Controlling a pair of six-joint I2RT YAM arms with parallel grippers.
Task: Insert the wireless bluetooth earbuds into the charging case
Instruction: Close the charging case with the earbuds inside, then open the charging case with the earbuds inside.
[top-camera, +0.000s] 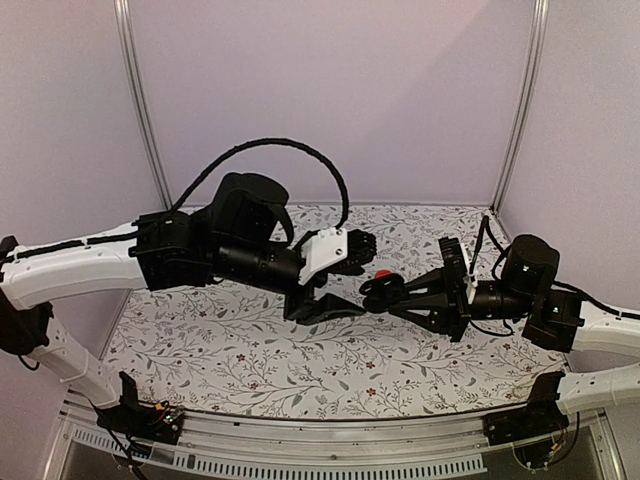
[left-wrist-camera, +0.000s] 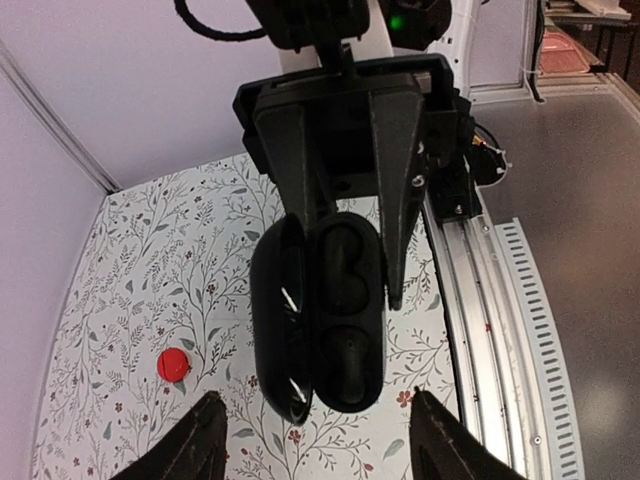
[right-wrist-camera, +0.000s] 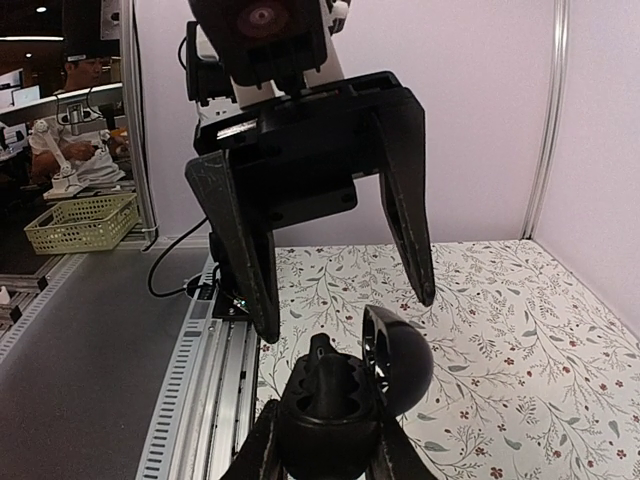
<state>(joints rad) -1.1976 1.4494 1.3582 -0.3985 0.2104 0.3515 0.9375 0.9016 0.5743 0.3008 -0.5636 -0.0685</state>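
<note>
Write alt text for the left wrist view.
An open black charging case is gripped by the right hand above a floral table. The left hand, fingers spread and holding nothing, frames the bottom edge; a red disc lies on the table.

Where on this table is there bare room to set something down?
Free: the cloth near-left, bordered by the left arm and front rail. Crowded: the centre, where the right fingers hold the open charging case facing the left fingers, red disc nearby.
</note>
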